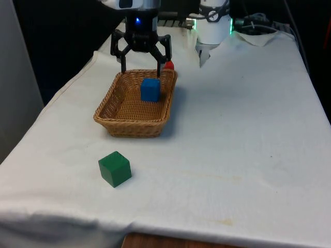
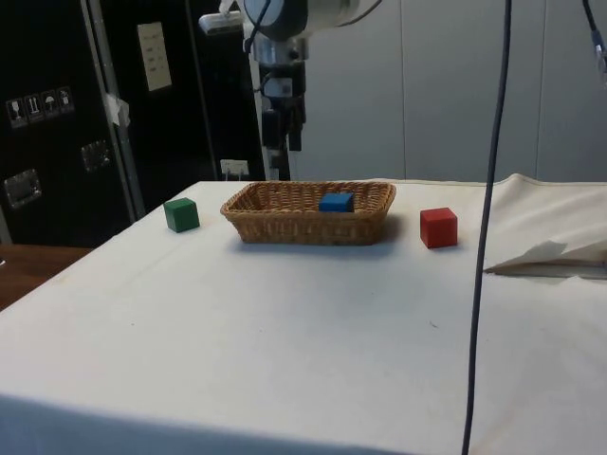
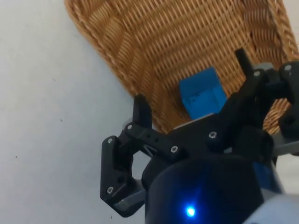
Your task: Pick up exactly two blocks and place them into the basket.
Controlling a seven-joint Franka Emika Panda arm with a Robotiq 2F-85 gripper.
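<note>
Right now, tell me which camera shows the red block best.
The side view: the red block stands whole on the cloth beside the basket. In the front view only a sliver peeks out behind the basket's far rim.

**Hidden and cropped parts**

Front view: the red block point(image 1: 169, 65) is mostly hidden behind the basket's point(image 1: 116, 122) far rim and one finger of the gripper point(image 1: 140, 68); the arm is cut off by the top edge. Side view: the blue block point(image 2: 336, 201) shows its top only, its lower part behind the basket wall. Wrist view: the basket runs past the picture's edge.
</note>
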